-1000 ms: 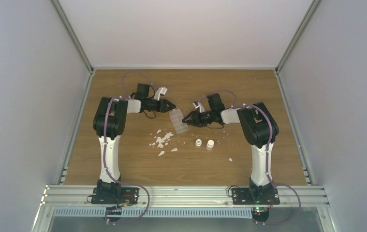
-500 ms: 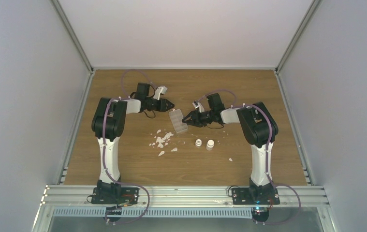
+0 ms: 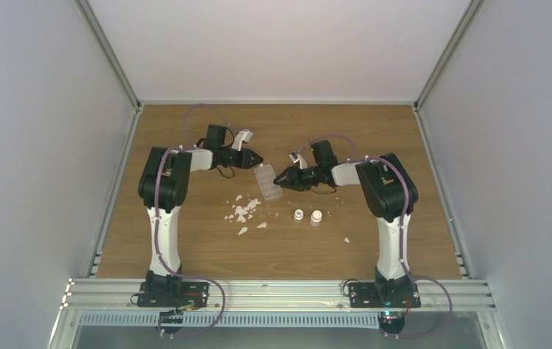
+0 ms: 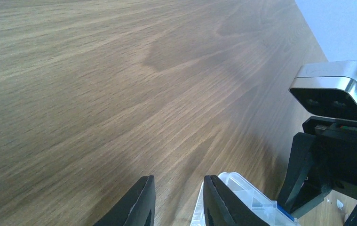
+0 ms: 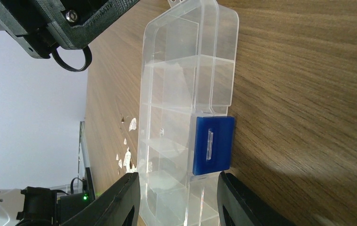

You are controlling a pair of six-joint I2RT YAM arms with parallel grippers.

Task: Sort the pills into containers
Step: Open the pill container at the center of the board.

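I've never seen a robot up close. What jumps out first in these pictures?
Two black-and-white arms reach toward a clear organiser box mid-table, the left gripper at its far end, the right gripper at its side. A blue latch stands out on the box; white flakes lie scattered on the table just in front of it.

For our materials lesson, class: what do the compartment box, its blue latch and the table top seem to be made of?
The compartment box looks like clear, glossy plastic: its inner dividers show through the walls. The blue latch seems to be opaque plastic, smooth and moulded-looking. The table top is wood or a wood-look laminate with a matt finish. Grain lines are visible, but the pictures do not show which of the two it is.
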